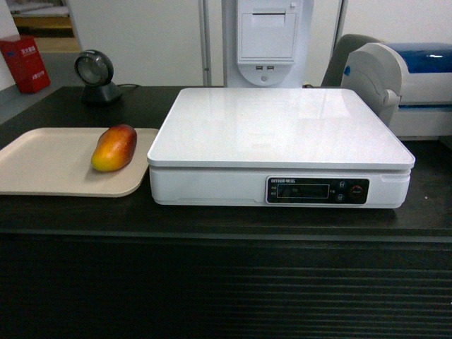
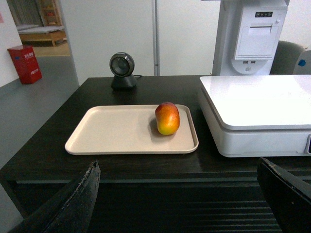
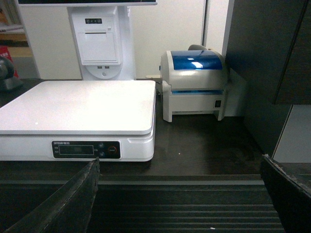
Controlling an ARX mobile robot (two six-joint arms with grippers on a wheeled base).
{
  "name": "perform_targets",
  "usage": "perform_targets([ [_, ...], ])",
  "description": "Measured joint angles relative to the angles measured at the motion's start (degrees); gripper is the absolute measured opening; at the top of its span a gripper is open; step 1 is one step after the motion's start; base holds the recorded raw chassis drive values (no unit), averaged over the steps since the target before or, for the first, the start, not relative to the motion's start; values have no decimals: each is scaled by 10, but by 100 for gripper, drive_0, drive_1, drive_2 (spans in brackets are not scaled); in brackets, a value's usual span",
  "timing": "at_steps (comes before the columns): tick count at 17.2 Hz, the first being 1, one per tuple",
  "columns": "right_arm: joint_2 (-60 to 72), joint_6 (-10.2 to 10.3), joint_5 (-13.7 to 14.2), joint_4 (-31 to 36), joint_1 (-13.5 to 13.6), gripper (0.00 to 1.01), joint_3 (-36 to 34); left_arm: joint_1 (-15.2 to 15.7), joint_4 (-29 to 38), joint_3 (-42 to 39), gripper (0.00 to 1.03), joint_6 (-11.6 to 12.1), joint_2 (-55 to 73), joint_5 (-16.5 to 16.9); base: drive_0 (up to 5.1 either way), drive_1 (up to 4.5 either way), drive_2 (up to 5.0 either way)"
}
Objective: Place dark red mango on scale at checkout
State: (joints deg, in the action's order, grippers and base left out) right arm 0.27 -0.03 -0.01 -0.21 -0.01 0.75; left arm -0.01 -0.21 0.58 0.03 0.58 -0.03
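The dark red mango (image 1: 114,147) (image 2: 167,118) lies on the right part of a flat beige tray (image 1: 42,164) (image 2: 116,131), red end away from me. To its right stands the white scale (image 1: 279,127) (image 2: 257,104) (image 3: 77,104) with a bare weighing plate and a dark front display (image 1: 317,191). Both rest on the dark checkout (image 1: 226,282) with its ribbed front. My left gripper (image 2: 177,167) is open, held back in front of the counter edge, below the tray. My right gripper (image 3: 180,167) is open too, before the counter to the right of the scale. Neither gripper shows in the head view.
A round black scanner (image 1: 97,76) (image 2: 122,69) stands at the back left of the counter. A white terminal post (image 1: 265,39) rises behind the scale. A white and blue label printer (image 3: 194,85) (image 1: 402,81) sits at the right. A red box (image 1: 25,63) stands on the floor far left.
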Motion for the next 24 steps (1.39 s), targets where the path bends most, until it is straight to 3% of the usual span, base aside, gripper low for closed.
perform_targets([
  [13,0,0,0,0,0,98,0,0,0,0,98,0,0,0,0,0,0],
  [14,0,0,0,0,0,98,0,-9,-23,5,98,-2,4,-22,0,0,0],
  [15,0,0,0,0,0,98,0,-58,-44,17,98,-3,38,-98,0,0,0],
  [16,0,0,0,0,0,98,0,-110,-27,28,98,-2,81,-154,0,0,0],
  [18,0,0,0,0,0,98,0,-249,62,60,98,0,184,-295,0,0,0],
  [19,0,0,0,0,0,98,0,-284,101,78,98,0,228,-324,0,0,0],
  [20,0,0,0,0,0,98,0,-283,141,90,98,3,271,-309,0,0,0],
  [21,0,0,0,0,0,98,0,-262,173,97,98,5,309,-289,0,0,0],
  [24,0,0,0,0,0,98,0,-146,303,138,98,19,490,-162,0,0,0],
])
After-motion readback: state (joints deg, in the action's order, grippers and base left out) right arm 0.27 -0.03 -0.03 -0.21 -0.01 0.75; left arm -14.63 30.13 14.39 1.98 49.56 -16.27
